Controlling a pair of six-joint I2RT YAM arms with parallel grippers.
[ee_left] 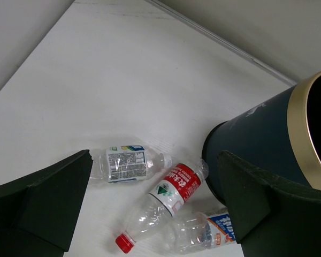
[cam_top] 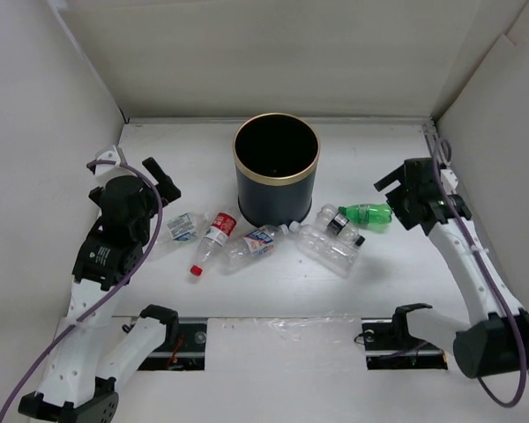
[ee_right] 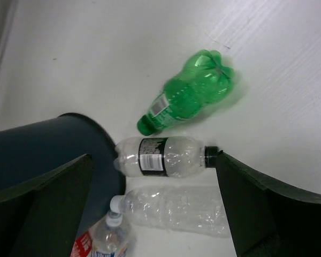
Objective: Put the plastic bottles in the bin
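The black bin [cam_top: 276, 189] with a gold rim stands upright at the table's middle back. Several plastic bottles lie in front of it: a clear one with a white label [cam_top: 183, 226], a red-labelled, red-capped one [cam_top: 213, 238], a blue-white labelled one [cam_top: 254, 243], a large clear one [cam_top: 326, 250], a black-labelled one [cam_top: 339, 223] and a green one [cam_top: 368, 214]. My left gripper [cam_top: 145, 181] is open and empty, raised left of the white-labelled bottle [ee_left: 123, 163] and the red-labelled bottle [ee_left: 171, 194]. My right gripper [cam_top: 397, 196] is open and empty, raised right of the green bottle [ee_right: 187, 99] and the black-labelled bottle [ee_right: 160, 156].
White walls enclose the table on the left, back and right. The bin's side [ee_left: 257, 142] fills the right of the left wrist view and the left of the right wrist view [ee_right: 43, 150]. The large clear bottle [ee_right: 176, 210] lies close against the bin's base.
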